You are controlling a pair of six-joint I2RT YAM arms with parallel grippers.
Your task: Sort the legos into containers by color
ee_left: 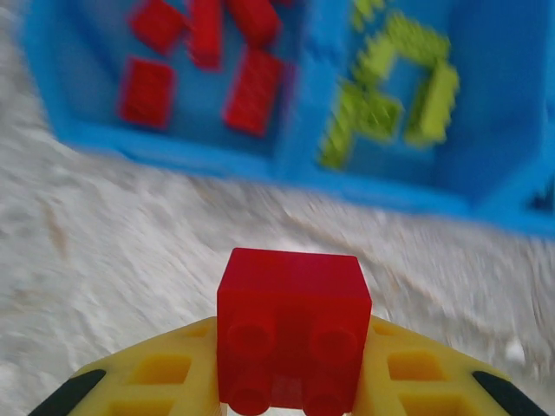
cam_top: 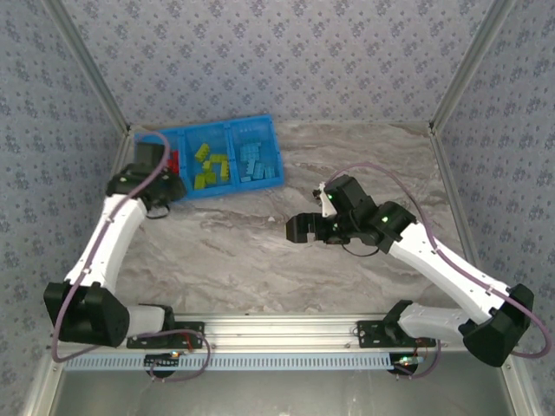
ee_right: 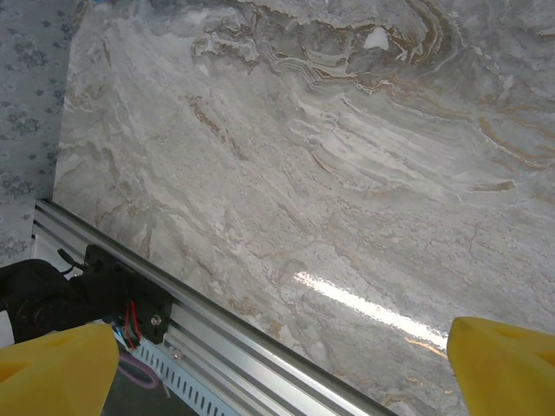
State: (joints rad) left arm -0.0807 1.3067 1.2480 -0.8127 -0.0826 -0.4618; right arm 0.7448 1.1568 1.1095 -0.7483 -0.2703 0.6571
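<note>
We are holding a red brick (ee_left: 293,325) clamped in the left gripper's (cam_top: 154,169) jaws, poised just short of the blue tray's (ee_left: 173,143) left compartment. The other red bricks (ee_left: 251,91) are lying there, so we judge it belongs with them. The right gripper (ee_right: 282,368) is idling over the marble table (ee_right: 347,173), jaws apart and empty, likely keeping clear.

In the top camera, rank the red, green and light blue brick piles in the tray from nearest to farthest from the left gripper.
1. Red bricks, left compartment, beside the left gripper, itself holding a red brick.
2. Lime green bricks, middle compartment.
3. Light blue bricks, right compartment.
</note>
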